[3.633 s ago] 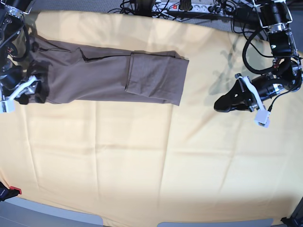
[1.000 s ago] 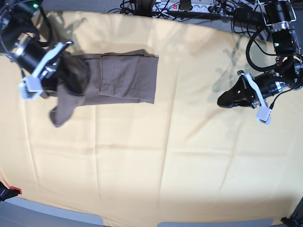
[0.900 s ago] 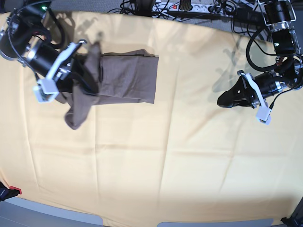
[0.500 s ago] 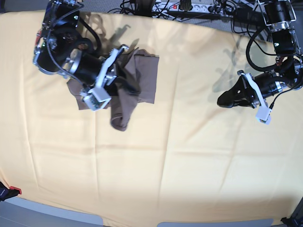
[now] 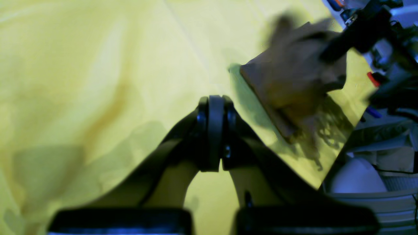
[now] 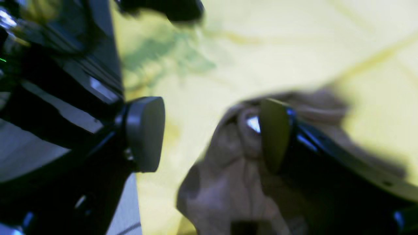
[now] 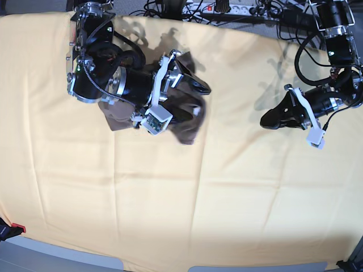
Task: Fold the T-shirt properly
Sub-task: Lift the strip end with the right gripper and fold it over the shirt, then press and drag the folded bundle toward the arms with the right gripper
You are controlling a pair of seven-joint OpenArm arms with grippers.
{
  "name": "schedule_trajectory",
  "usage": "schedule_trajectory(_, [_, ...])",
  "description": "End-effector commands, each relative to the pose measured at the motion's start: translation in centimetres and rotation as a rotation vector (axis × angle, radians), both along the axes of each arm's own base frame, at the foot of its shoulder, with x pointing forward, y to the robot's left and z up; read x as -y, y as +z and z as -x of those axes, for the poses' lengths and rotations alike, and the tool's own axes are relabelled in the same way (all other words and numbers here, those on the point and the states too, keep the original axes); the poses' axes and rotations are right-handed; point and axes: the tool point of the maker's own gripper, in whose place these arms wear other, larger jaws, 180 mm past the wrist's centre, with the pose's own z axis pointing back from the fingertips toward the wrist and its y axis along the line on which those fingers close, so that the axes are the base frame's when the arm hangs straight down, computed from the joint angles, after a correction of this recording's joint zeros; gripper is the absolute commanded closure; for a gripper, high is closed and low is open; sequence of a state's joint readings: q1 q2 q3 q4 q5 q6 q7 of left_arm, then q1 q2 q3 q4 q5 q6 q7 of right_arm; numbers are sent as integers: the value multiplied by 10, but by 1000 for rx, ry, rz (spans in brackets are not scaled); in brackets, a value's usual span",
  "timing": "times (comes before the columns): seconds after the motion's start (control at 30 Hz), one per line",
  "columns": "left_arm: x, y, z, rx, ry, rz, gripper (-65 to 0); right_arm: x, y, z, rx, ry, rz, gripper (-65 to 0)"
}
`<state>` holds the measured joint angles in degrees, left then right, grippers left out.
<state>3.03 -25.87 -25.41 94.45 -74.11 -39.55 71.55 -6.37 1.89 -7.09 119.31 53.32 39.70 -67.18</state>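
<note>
The taupe-brown T-shirt [image 7: 187,123] lies bunched at the back left of the base view, mostly under my right arm, with a blurred flap hanging at its right side. My right gripper [image 7: 191,97] hovers over it. In the right wrist view its jaws [image 6: 209,133] stand wide apart, and the shirt's fabric [image 6: 235,186] bunches against one finger [image 6: 274,133]. My left gripper [image 7: 266,122] is shut and empty, high over the yellow cloth at the right, well apart from the shirt. The left wrist view shows its closed fingertips [image 5: 210,130] and the shirt [image 5: 287,88] far ahead.
A large pale yellow cloth [image 7: 170,198] covers the whole table. Cables and a power strip [image 7: 215,8] run along the back edge. A small red object [image 7: 19,228] sits at the front left corner.
My right arm has swept to the right, carrying the shirt's left end over the folded part; the shirt is now bunched and the jaws stand apart. The left arm has not moved.
</note>
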Motion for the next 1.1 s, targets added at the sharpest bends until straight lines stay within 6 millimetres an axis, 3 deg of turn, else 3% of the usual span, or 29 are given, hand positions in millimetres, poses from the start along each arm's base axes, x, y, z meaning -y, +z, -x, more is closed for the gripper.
schedule_trajectory(0.0, [-1,17,-6,56,-4,15,0,-4,23,1,59,22,-52,-469])
schedule_trajectory(0.13, [-1,16,-6,56,-4,16,0,-2,40,11,132,44,-14,-467])
schedule_trajectory(0.3, [-2,15,-6,54,-3,7,0,17,38,18,143,4,39,-467])
schedule_trajectory(0.5, [-1,15,-6,54,-3,11,0,55,28,-5,166,-200,79,-467])
schedule_trajectory(0.7, [0,15,-6,54,-4,16,0,57,31,-10,181,-234,56,-467])
schedule_trajectory(0.77, [0,15,-6,54,-4,16,0,55,23,-11,152,-227,51,-467])
schedule_trajectory(0.93, [0,16,-6,55,-4,18,0,52,-21,-25,8,-211,54,-467])
schedule_trajectory(1.07, [0,16,-6,55,-4,18,0,53,-26,-36,-8,-214,47,-460])
